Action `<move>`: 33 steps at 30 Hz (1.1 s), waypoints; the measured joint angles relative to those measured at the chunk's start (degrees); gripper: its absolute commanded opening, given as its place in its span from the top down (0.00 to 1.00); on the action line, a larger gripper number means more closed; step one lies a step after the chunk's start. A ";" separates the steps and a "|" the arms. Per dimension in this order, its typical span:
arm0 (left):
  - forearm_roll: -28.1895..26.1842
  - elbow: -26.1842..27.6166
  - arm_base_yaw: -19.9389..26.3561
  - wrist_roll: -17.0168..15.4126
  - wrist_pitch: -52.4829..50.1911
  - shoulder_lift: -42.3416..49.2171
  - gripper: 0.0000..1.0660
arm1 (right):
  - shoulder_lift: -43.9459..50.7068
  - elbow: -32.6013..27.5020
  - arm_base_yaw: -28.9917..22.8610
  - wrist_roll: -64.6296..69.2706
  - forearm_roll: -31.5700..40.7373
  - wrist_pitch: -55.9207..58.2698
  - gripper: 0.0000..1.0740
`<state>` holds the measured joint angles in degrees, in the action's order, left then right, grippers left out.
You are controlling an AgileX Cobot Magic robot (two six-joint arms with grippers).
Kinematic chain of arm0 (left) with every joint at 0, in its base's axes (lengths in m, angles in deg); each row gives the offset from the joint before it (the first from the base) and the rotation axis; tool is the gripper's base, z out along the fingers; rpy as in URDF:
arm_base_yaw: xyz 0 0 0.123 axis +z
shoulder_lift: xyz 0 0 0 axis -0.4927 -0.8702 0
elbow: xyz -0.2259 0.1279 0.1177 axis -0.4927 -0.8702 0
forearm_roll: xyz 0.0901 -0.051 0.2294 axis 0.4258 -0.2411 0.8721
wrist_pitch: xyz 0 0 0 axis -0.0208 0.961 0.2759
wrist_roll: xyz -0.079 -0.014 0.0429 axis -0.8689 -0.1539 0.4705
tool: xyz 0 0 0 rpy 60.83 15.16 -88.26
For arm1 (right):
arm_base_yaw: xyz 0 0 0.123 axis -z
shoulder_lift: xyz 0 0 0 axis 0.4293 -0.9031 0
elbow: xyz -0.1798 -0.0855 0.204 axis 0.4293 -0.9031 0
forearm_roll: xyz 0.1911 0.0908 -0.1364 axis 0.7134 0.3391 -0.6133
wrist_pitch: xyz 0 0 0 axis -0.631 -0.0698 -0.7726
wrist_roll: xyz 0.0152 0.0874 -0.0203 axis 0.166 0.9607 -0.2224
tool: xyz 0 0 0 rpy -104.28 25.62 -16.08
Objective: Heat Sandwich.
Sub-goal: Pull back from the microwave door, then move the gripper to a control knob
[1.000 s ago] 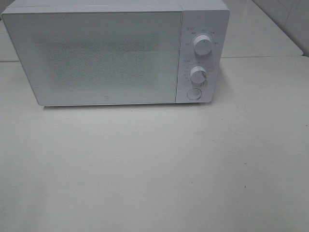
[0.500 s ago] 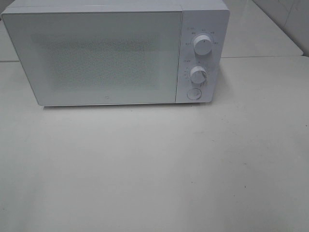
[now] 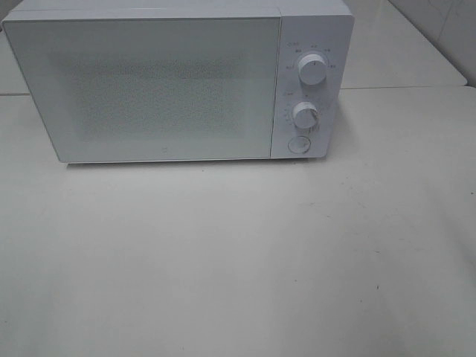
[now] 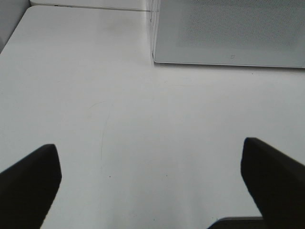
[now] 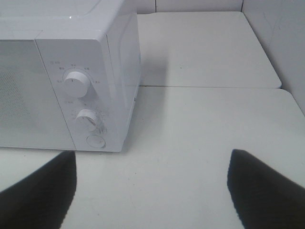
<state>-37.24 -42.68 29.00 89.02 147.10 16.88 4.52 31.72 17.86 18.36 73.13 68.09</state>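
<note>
Grippers up close first: the left gripper has its dark fingers spread wide with nothing between them, just bare white table underneath. Same deal with the right gripper: fingers well apart and empty, hanging over the table near the control side of the microwave. Further back, that white microwave sits on the table with its door closed. The door's dotted and frosted-looking, so I can't see inside. On the panel right of the door there's an upper knob, a lower knob and a round button under them. Sandwich: can't spot it in any view, so can't tell where it is. Behind the microwave a second table butts up against this one.
</note>
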 measured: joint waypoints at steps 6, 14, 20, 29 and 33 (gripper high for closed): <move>0.00 0.00 0.00 0.00 0.00 0.00 0.09 | -5.84 0.00 0.00 0.00 0.00 -6.02 0.25; 0.00 0.00 0.00 0.00 0.00 0.00 0.09 | -14.61 0.00 0.00 0.00 0.00 -14.44 0.27; 0.00 0.00 0.00 0.00 0.00 0.00 0.09 | -19.14 0.00 0.00 0.00 0.00 -19.31 0.28; 0.00 0.00 0.00 0.00 0.00 0.00 0.09 | -26.41 0.00 -0.06 0.00 0.57 -28.19 0.29; 0.00 0.00 0.00 0.00 0.00 0.00 0.09 | -31.91 -0.52 -0.23 -4.64 8.94 -35.92 0.29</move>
<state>-37.24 -42.68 29.00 89.02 147.10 16.88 -27.39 31.20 17.63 13.72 82.07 32.16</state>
